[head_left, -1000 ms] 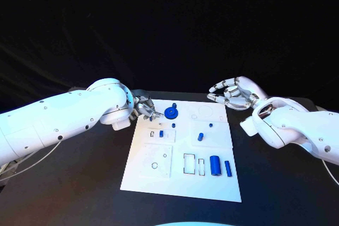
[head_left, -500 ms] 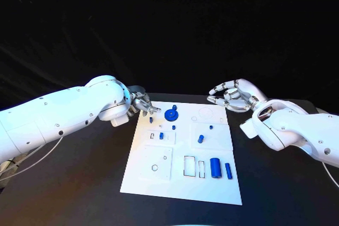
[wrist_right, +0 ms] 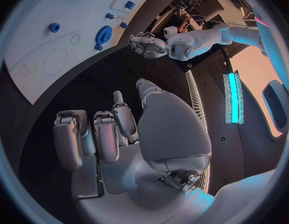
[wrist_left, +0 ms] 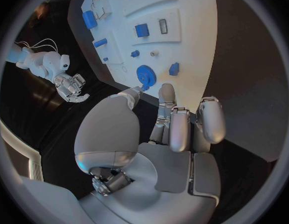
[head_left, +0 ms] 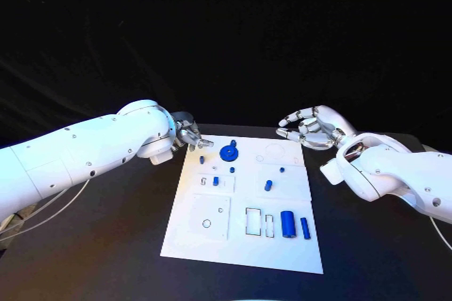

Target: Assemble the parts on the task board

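Note:
The white task board (head_left: 247,203) lies in the middle of the table. At its far end stands a blue gear (head_left: 229,152), also seen in the left wrist view (wrist_left: 145,75) and the right wrist view (wrist_right: 104,34). A small blue peg (head_left: 202,160) stands just left of the gear. My left hand (head_left: 189,136) hovers over the board's far left corner, fingers apart, holding nothing. My right hand (head_left: 306,128) floats off the far right corner, fingers curled and empty. Two blue cylinders (head_left: 287,223) lie near the board's near right end.
Several small blue parts (head_left: 268,184) sit in the board's middle rows, beside an empty rectangular slot (head_left: 254,221) and a round outline (head_left: 276,148) at the far right. Black table surface (head_left: 377,249) surrounds the board on both sides.
My left hand has drawn back from the gear toward the far left corner, uncovering the small blue peg beside the gear. The right hand has barely moved.

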{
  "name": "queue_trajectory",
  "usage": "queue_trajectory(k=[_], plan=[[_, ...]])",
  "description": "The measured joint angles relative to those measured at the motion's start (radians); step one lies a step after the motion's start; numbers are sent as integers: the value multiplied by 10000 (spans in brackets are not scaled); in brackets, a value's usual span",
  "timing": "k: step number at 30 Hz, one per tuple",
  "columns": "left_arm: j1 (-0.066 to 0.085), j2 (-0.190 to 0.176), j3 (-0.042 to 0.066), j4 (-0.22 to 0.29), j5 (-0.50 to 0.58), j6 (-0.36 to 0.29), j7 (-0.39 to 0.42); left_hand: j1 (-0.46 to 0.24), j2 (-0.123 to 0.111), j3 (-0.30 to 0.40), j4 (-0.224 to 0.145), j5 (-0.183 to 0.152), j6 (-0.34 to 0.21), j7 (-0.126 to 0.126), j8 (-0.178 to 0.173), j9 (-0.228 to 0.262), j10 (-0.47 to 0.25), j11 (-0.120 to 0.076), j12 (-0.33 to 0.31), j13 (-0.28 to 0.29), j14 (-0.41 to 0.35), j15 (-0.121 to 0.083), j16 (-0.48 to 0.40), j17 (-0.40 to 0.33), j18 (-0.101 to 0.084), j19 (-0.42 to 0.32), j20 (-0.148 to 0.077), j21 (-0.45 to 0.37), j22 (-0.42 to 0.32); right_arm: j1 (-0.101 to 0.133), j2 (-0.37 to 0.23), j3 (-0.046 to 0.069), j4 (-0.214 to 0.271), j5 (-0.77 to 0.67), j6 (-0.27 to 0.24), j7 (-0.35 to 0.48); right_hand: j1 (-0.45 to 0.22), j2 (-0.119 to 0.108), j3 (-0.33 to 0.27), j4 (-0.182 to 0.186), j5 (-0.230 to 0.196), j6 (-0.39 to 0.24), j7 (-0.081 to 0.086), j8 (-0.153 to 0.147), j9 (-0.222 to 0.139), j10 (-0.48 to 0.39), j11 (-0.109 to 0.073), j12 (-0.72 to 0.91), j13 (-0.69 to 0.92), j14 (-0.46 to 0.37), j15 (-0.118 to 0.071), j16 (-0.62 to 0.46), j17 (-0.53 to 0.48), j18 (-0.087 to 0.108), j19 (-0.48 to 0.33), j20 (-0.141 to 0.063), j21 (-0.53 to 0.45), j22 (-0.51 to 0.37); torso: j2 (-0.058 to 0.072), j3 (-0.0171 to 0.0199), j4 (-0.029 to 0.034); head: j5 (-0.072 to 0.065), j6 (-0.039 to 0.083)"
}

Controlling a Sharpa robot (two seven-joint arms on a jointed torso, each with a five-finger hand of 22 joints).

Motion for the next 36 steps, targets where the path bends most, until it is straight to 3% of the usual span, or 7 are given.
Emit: queue_trajectory(k=[8,16,29,36], plan=[[1,405,-144,-741,-113,587,-35,-160,56,-80,3,-32,0,0,0,-35,0,0,0,-45,0,0,80,0,-1,132,28,106,180,-4,25,0,-21,0,1,0,-28,28,0,0,0,0,0,0,0,0,0,0,0,0,0,0,-1,-1,0,0,0,-1,18,3,-4,23,-46],[1,658,-216,-1299,-118,1215,-90,-214,111,-107,-24,-31,0,0,1,-62,56,-56,0,-56,0,0,232,-1,-1,340,18,227,433,-8,38,-1,-33,0,2,0,-40,40,0,0,0,0,0,0,0,0,0,0,0,0,0,0,-1,1,0,0,0,-2,43,4,-12,38,-84],[-6,861,-278,-1618,-68,1681,-139,-208,112,-107,-25,-31,41,-42,1,-90,131,-54,6,-55,0,-1,323,-1,-1,449,-13,310,598,-21,60,-2,-47,0,1,5,-40,40,1,0,0,0,0,0,-9,0,0,0,8,0,0,0,-2,0,0,0,0,-4,35,1,-14,30,-136],[-11,897,-289,-1679,-17,1769,-142,-75,244,-106,-25,-31,144,-73,1,-130,167,-91,49,-74,0,-1,369,-1,-1,517,-16,370,598,-28,70,-1,-55,-1,1,7,-39,39,1,-1,0,0,0,0,-9,0,0,0,7,0,0,0,2,0,0,0,0,-5,24,2,-7,36,-147]])
